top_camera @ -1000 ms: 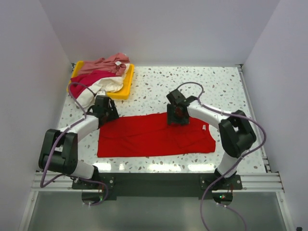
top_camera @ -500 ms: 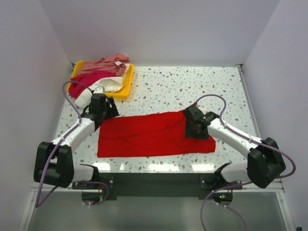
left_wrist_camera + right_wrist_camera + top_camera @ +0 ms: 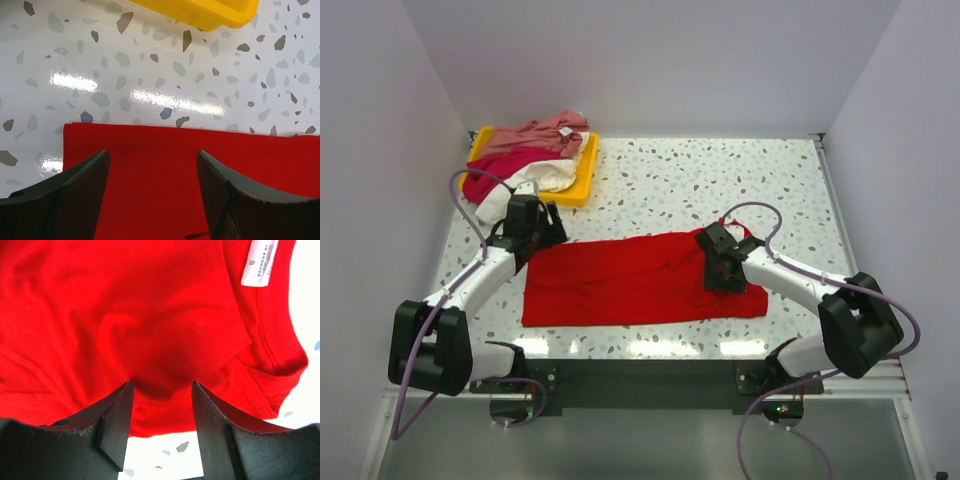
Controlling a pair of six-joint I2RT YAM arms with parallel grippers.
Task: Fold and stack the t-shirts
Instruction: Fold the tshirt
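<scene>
The red shirt (image 3: 640, 280) lies spread as a long flat band across the near part of the speckled table (image 3: 720, 180), between the two arms, with its collar and white label (image 3: 260, 262) at the right end. The other shirts (image 3: 530, 155), pink, crimson and cream, sit heaped in the yellow tray (image 3: 588, 168) at the far left, and some of the cream cloth spills over the tray's edge. We judge the red one to be light, thin and limp. It will sag from wherever it is lifted, slide easily on the glossy top and wrinkle if dragged, but it is in no way fragile. The best hold seems to be a pinch on an edge or corner at each end, raised together so the fold stays square. The left claw (image 3: 152, 160) hangs over the far left corner of the shirt with its jaws spread wide and nothing between them, and we cannot tell whether the tips touch the cloth. The right claw (image 3: 161, 390) is low over the collar end near the front hem, jaws parted less widely, with a soft ridge of red fabric in the gap. It has not clamped anything, so we read both claws as released
</scene>
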